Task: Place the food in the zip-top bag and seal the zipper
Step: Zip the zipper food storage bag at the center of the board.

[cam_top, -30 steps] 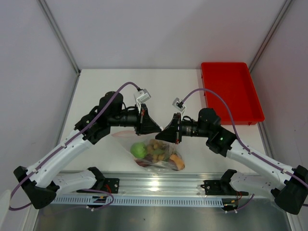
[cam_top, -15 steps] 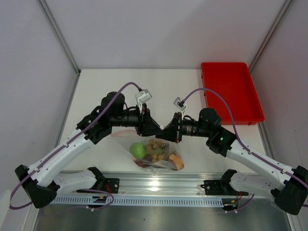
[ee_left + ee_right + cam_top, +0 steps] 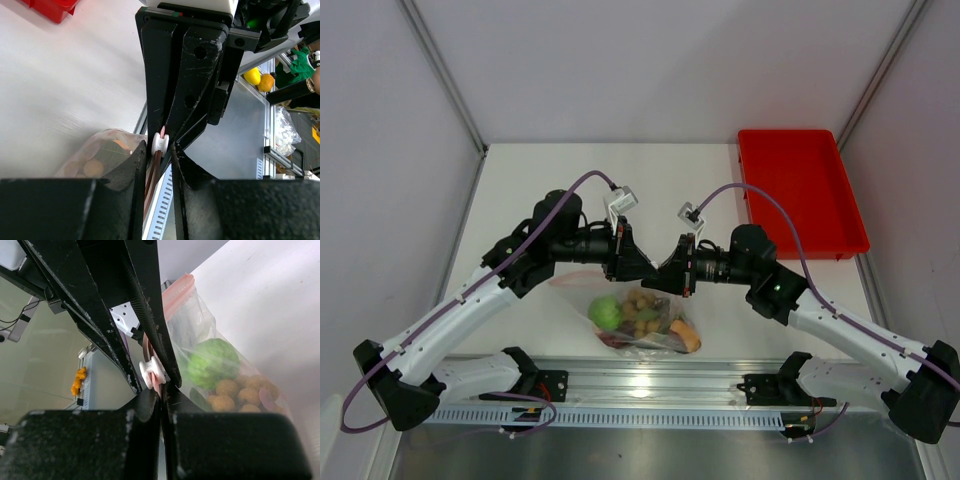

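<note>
Zip-top bag [image 3: 640, 318] sits between the two arms toward the near edge of the surface [image 3: 550, 180], mouth edge up. Food is inside: green fruit [image 3: 212, 360] and tan fruits [image 3: 240, 392] show through the plastic. Cannot tell whether the bag's belly rests on the surface or hangs.

Left hand [image 3: 159, 159]: fingers narrow, slightly open around the zipper [image 3: 176, 292]. Right hand [image 3: 161, 395]: fingers closed almost flat on the same strip. The two hands are tip to tip, nearly touching, with a small white slider [image 3: 160, 143] between them on the strip. Red tray [image 3: 800, 190] is well apart at the far right and plays no part.

Judgement: loading is done and this is the sealing step. How much of the strip is already pressed shut cannot be read from these views.

Risks from here:
- Thin strip slips out of one pinch if the hands pull apart unevenly, and the bag drops or tips.
- Fingertips collide, given how close they stand.
- Pulling along the strip while the load drags down could leave a stretch unsealed or skew the track.
- Plastic bunching at the slider would jam it.
</note>
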Controlling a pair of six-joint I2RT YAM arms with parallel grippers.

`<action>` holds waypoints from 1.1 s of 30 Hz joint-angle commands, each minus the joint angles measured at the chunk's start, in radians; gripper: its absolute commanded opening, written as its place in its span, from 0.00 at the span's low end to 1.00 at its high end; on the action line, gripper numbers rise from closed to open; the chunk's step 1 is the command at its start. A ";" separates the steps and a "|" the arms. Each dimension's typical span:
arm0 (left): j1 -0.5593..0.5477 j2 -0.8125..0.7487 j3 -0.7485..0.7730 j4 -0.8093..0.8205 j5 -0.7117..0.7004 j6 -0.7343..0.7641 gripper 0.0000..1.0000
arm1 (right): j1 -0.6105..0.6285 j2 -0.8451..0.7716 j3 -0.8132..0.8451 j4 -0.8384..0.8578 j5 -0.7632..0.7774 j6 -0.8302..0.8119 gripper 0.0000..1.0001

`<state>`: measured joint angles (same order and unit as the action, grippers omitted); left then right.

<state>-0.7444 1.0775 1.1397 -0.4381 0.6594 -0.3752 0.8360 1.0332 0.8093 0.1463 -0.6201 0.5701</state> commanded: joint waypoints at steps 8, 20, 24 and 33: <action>0.022 -0.016 0.012 0.053 0.042 -0.033 0.15 | 0.017 -0.001 0.002 0.067 0.006 -0.001 0.00; 0.062 -0.036 -0.012 0.110 0.130 -0.083 0.31 | 0.018 0.004 -0.009 0.081 -0.003 0.005 0.00; 0.065 -0.028 -0.015 0.118 0.137 -0.088 0.30 | 0.018 0.004 -0.007 0.084 -0.001 0.010 0.00; 0.063 -0.037 -0.043 0.108 0.135 -0.074 0.28 | 0.018 0.005 -0.001 0.085 0.005 0.013 0.00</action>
<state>-0.6857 1.0615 1.1110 -0.3534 0.7643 -0.4450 0.8497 1.0378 0.7982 0.1589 -0.6170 0.5838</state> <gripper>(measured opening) 0.283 0.002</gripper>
